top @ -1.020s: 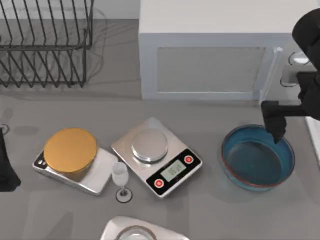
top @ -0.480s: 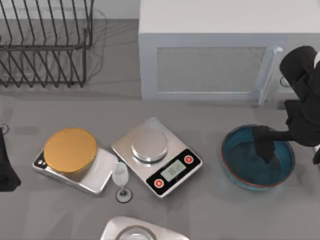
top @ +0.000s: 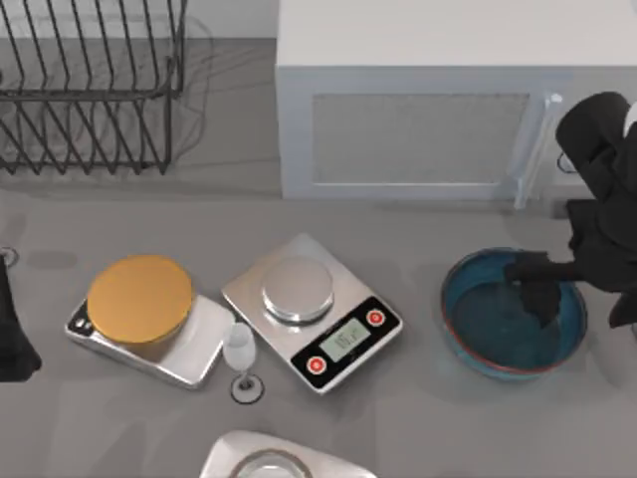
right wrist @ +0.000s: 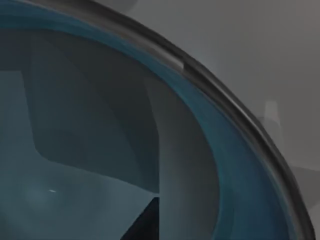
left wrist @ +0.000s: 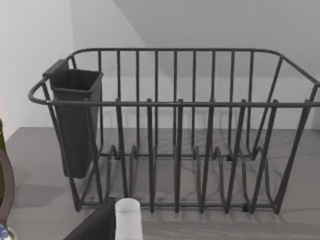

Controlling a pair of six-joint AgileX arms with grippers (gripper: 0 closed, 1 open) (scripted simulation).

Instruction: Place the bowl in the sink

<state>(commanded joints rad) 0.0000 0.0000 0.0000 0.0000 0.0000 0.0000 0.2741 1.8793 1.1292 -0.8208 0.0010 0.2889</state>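
Counter (top: 418, 229) space is grey and carries everything, and its edges run off the picture on all sides but the back. Behind it stands a big white box like a microwave (top: 428, 110) with a long handle, and its top is cut off. At the back left is a dark wire dish rack (top: 95, 90); the left wrist view looks right at it and shows a dark cup holder (left wrist: 75, 120) hanging on one end. My right arm (top: 602, 199) is a big black shape at the right edge, and part of it is cut off. It reaches over the bowl (top: 488, 339), which sits on the counter at the right, in front of the white box. The bowl is wide, round and blue with a thin reddish-brown rim. The right pincer (top: 537, 289) is down inside the bowl, near the far rim, and it hides part of that rim. It is just a black lump from above, so I cannot tell if it is spread apart or squeezed together, or if it touches the bowl. The right wrist view is very close to the blue inside and dark rim. In the middle sits a silver scale (top: 314, 314) with red buttons. Left of it is another scale (top: 194, 354) with a flat orange disc (top: 139, 299) on top. A tiny clear glass (top: 239, 358) stands between them. My left arm (top: 12, 329) is parked at the left edge, mostly cut off.
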